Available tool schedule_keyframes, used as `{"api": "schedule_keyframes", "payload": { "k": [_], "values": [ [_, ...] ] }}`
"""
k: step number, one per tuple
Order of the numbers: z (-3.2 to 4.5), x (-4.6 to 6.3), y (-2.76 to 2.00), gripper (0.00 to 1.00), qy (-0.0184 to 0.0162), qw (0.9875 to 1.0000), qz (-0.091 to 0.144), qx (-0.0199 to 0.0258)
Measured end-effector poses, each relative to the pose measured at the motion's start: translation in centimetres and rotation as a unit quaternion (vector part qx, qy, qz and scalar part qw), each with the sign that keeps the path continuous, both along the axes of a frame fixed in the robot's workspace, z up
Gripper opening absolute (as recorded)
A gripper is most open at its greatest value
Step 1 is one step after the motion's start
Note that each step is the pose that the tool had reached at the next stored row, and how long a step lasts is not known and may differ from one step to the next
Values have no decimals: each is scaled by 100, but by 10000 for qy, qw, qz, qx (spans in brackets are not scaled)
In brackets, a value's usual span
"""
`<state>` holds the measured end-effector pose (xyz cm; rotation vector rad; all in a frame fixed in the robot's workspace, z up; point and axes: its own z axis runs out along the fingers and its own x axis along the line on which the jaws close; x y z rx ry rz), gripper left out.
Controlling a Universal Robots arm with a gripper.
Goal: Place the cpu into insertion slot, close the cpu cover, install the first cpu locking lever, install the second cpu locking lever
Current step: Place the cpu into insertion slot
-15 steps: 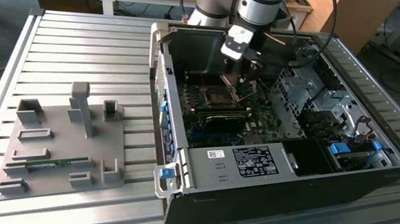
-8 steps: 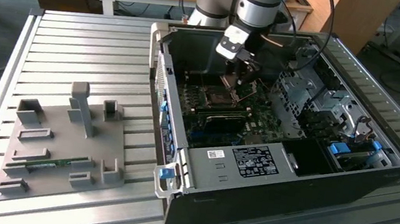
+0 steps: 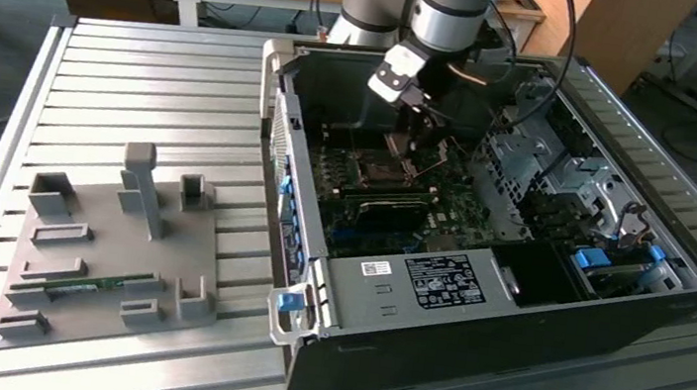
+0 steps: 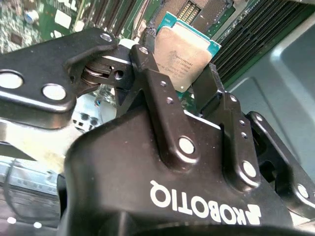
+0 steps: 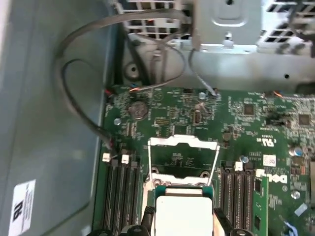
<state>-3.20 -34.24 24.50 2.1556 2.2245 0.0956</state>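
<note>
we see the cpu (image 4: 183, 46) with a dull grey top and a teal-green border, flanked by the black gripper (image 4: 176, 63) with white lettering. the motherboard (image 5: 197, 113) is green, speckled with small silver parts. on it lie the silver cpu cover (image 5: 183, 143) and black memory slots (image 5: 120, 191). beside the motherboard, the case wall (image 5: 34, 123) is plain grey.

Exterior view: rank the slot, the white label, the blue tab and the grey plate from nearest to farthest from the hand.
1. The slot: inside the case, right by the hand.
2. The white label: on the case's near end.
3. The blue tab: on the case's near corner.
4. The grey plate: outside the case, at the exterior view's left.
</note>
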Motion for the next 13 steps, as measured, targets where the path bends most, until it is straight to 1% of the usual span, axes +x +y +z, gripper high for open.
{"api": "schedule_keyframes", "payload": {
  "k": [2,4,9,10,11,13],
  "values": [
    [-13,0,0,54,0,9998,-180,0],
    [-19,0,0,54,1,9994,-340,-1],
    [-20,0,0,54,1,9994,-357,0],
    [-22,0,1,54,23,9994,-357,0],
    [-24,0,0,54,75,9993,-357,-2],
    [-28,0,0,54,221,9991,-356,-7]
  ]
}}
